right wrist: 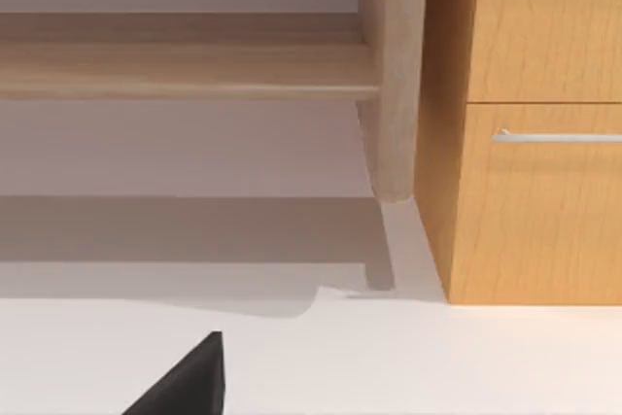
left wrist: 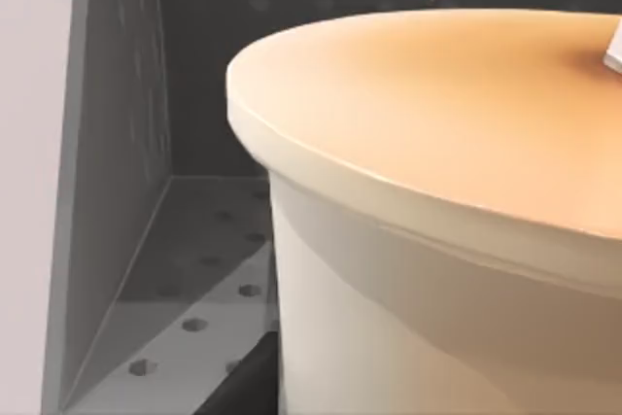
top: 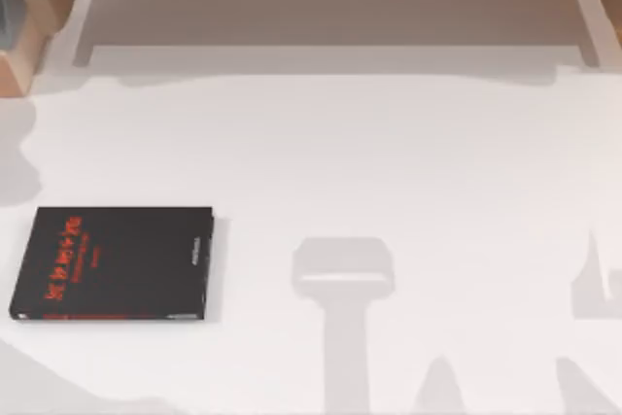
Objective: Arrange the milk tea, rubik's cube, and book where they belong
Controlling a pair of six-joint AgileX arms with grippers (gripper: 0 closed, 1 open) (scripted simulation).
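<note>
Our left wrist view sits close against the milk tea cup (left wrist: 437, 240), beside a grey perforated rack (left wrist: 126, 240); we cannot tell the gripper's state. We should set it down upright, slowly.

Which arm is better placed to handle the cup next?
Left, I'd judge. Its wrist camera looks at the cup from close by, in front of a grey perforated panel. The right wrist camera faces a wooden shelf leg and a drawer front instead.
</note>
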